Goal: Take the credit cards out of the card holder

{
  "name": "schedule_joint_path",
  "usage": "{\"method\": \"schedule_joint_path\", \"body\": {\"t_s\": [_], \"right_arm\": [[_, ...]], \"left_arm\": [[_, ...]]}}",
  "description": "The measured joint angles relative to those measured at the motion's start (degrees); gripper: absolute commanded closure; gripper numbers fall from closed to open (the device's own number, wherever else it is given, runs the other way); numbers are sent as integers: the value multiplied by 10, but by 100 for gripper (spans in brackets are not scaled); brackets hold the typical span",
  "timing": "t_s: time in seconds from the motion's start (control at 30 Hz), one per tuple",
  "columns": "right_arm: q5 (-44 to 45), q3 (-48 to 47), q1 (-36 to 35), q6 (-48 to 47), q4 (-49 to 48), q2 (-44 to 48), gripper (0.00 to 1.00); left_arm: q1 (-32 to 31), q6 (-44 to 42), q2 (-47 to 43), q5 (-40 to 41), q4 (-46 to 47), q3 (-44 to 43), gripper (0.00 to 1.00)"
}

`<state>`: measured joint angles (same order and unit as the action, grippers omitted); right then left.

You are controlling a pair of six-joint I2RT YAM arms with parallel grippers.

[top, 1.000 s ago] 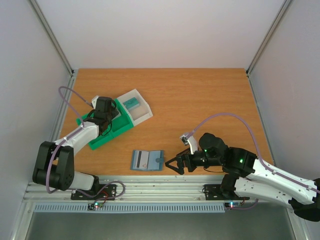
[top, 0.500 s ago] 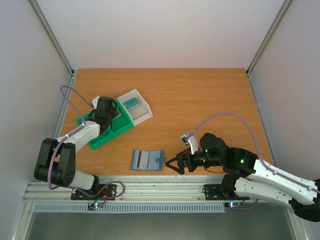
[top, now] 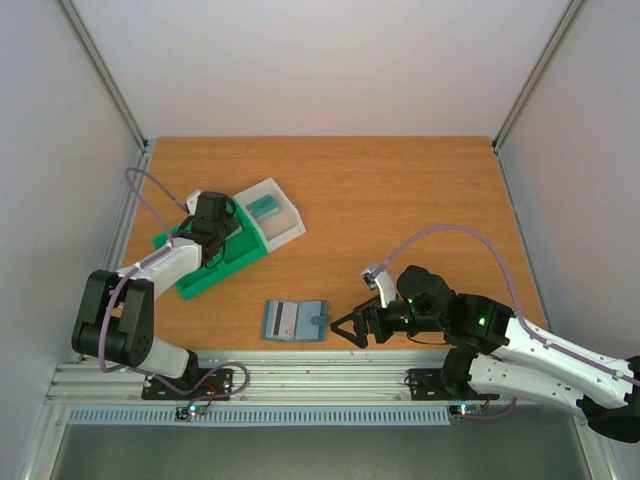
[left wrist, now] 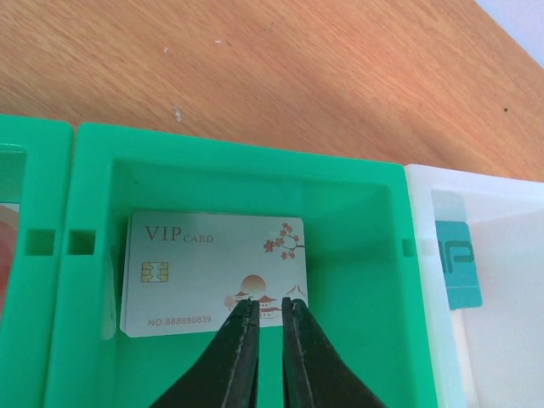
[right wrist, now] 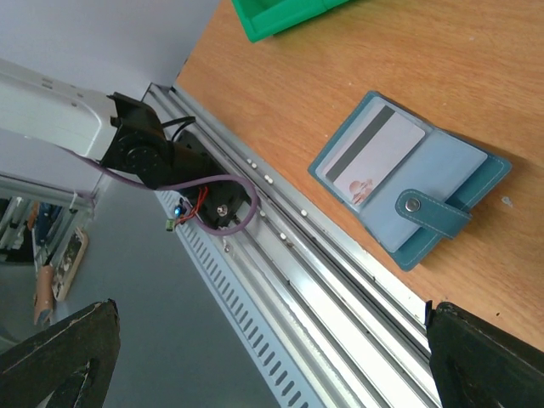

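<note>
A whitish credit card (left wrist: 212,272) with red blossoms lies flat in a green compartment of the tray (left wrist: 357,161). My left gripper (left wrist: 270,308) hovers over the card's near edge with its jaws a narrow slit apart and nothing between them; from above, the left gripper (top: 203,245) sits over the green tray (top: 196,278). The slate-blue card holder (top: 312,321) lies open near the table's front edge, with another credit card (right wrist: 374,157) in the left pocket of the card holder (right wrist: 442,191). My right gripper (top: 352,328) hangs wide open just right of the holder, empty.
The tray's white section (top: 285,225) holds a teal box (top: 263,207), which also shows at the right of the left wrist view as a teal box (left wrist: 457,263). A metal rail (right wrist: 340,280) runs along the table's front edge below the holder.
The left jaws have parted slightly, and the card lies free in the green compartment. The left arm shifted a little. The right arm has not moved.
</note>
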<state>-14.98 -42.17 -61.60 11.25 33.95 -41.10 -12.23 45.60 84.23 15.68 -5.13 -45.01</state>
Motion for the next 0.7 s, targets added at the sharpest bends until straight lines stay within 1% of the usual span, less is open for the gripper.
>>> {"method": "schedule_joint_path", "body": {"t_s": [0.07, 0.13, 0.2, 0.23, 0.27, 0.33, 0.43, 0.53, 0.7], "right_arm": [[0, 0, 0, 0, 1, -2, 2], [0, 0, 0, 0, 2, -3, 2], [1, 0, 0, 0, 2, -3, 2], [1, 0, 0, 0, 2, -3, 2], [2, 0, 0, 1, 2, -3, 2], [3, 0, 0, 1, 2, -3, 2], [9, 0, 0, 6, 2, -3, 2], [20, 0, 0, 14, 2, -6, 1], [41, -16, 0, 35, 22, -43, 2]], "left_arm": [[0, -2, -1, -1, -3, -1, 85], [0, -8, -4, -5, -10, -4, 79], [0, -13, -12, -14, -22, -9, 60], [0, -20, -18, -19, -27, -11, 53], [0, -23, -27, -26, -32, -13, 48], [0, -33, -45, -43, -49, -22, 41], [0, -55, -66, -72, -85, -43, 33], [0, -77, -88, -111, -131, -63, 27], [0, -116, -131, -185, -217, -72, 25]]}}
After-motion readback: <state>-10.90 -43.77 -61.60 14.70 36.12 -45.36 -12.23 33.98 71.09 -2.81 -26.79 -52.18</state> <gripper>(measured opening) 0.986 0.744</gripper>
